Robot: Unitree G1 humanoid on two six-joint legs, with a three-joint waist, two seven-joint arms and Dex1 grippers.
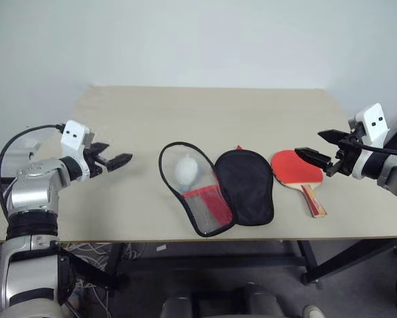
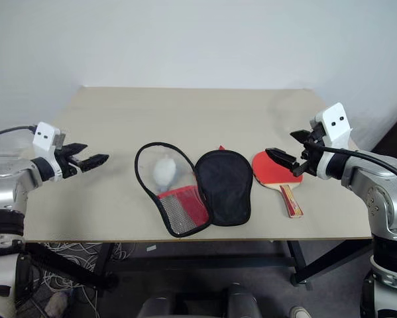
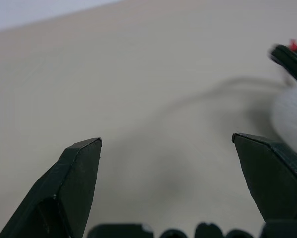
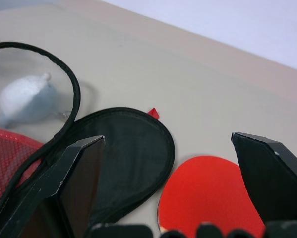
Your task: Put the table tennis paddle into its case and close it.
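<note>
Paddle beside the open case
Your right pincer (image 2: 285, 161), wide open and empty, hovers over the paddle (image 2: 272, 169); its handle points toward you.

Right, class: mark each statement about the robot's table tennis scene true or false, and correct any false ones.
1. The paddle lies inside the case. False: it lies on the table beside the case, on the robot's right.
2. The case lies opened flat. True.
3. The right hand grips the paddle's handle. False: it hovers open above the paddle.
4. The left hand is open and holds nothing. True.
5. The paddle's face is red. True.
</note>
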